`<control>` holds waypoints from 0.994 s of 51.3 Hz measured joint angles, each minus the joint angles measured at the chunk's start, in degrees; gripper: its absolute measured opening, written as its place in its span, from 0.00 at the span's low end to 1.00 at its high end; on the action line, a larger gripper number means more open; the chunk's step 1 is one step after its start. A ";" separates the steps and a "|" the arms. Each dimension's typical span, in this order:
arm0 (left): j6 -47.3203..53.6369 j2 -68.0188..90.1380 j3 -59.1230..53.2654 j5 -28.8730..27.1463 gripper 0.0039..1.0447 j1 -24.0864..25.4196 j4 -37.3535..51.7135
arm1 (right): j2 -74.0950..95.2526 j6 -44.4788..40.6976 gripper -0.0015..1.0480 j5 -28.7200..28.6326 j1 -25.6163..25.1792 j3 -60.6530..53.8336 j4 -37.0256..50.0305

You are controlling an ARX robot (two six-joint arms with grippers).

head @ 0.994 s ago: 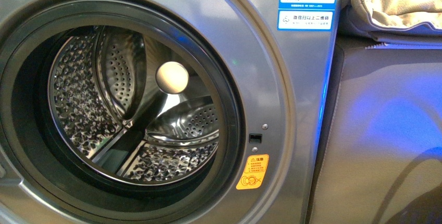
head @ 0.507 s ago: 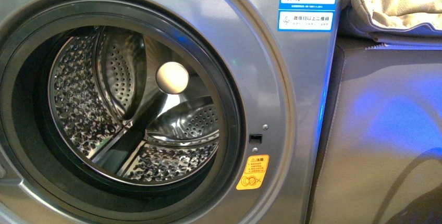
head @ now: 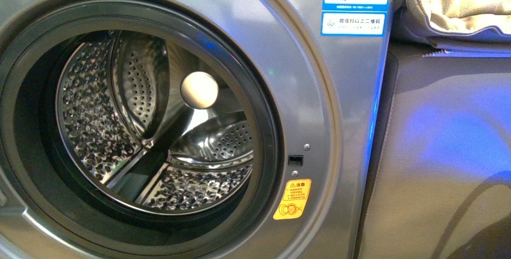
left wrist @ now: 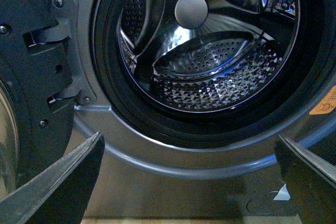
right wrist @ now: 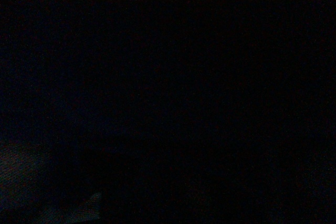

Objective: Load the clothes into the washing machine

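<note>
The silver-grey washing machine (head: 313, 78) fills the front view, its round dark-rimmed porthole open onto the shiny perforated steel drum (head: 150, 120), which holds nothing I can see. The machine also shows in the left wrist view (left wrist: 173, 182), with the drum (left wrist: 210, 61) ahead. My left gripper (left wrist: 189, 150) is open and empty, its dark fingers (left wrist: 63, 182) spread wide in front of the panel below the porthole. The navy garment is out of view. The right wrist view is dark, and neither arm shows in the front view.
A blue-white energy label (head: 357, 1) and an orange warning sticker (head: 292, 199) sit on the machine's front. A beige padded cushion (head: 458, 3) lies on a grey-brown panel (head: 440, 150) to the right. The open door's hinge side (left wrist: 37, 82) shows beside the porthole.
</note>
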 joint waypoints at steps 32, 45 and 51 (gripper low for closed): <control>-0.02 0.00 0.00 0.00 0.94 0.00 0.00 | -45.00 2.14 0.12 -10.60 -0.33 -23.45 0.33; -0.02 0.00 0.00 0.00 0.94 0.00 0.00 | -63.43 3.30 0.12 -14.12 1.40 -24.87 -5.01; -0.02 0.00 0.00 0.00 0.94 0.00 0.00 | -71.04 4.61 0.12 -15.76 1.90 -23.65 -7.32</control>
